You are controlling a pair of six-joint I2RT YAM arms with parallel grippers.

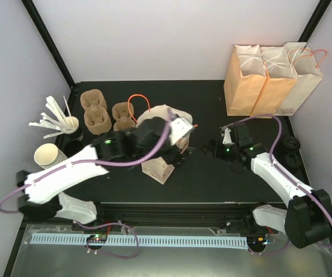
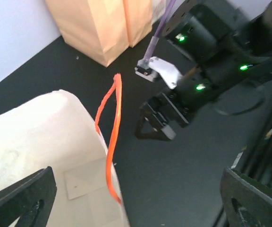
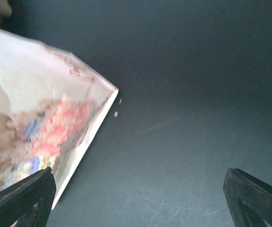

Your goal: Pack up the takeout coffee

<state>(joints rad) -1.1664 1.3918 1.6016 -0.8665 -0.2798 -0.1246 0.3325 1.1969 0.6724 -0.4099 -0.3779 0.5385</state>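
The takeout coffee is out of view in every frame. A white paper bag (image 1: 157, 117) with orange handles stands mid-table, partly covered by my left arm. My left gripper (image 1: 180, 140) hangs over it. In the left wrist view the bag's open mouth (image 2: 32, 137) and one orange handle (image 2: 113, 123) lie below my left gripper (image 2: 138, 191), whose fingers stand wide apart and hold nothing. My right gripper (image 1: 208, 149) is just right of the bag. It is open and empty (image 3: 138, 196), low over the black tabletop, with the bag's printed side (image 3: 41, 123) to its left.
Three kraft paper bags (image 1: 270, 78) stand at the back right. Pulp cup carriers (image 1: 97, 109) sit at the back left, beside a cup of stirrers (image 1: 68, 122) and a stack of white cups (image 1: 46, 154). Loose black lids (image 1: 293, 153) lie at the right edge.
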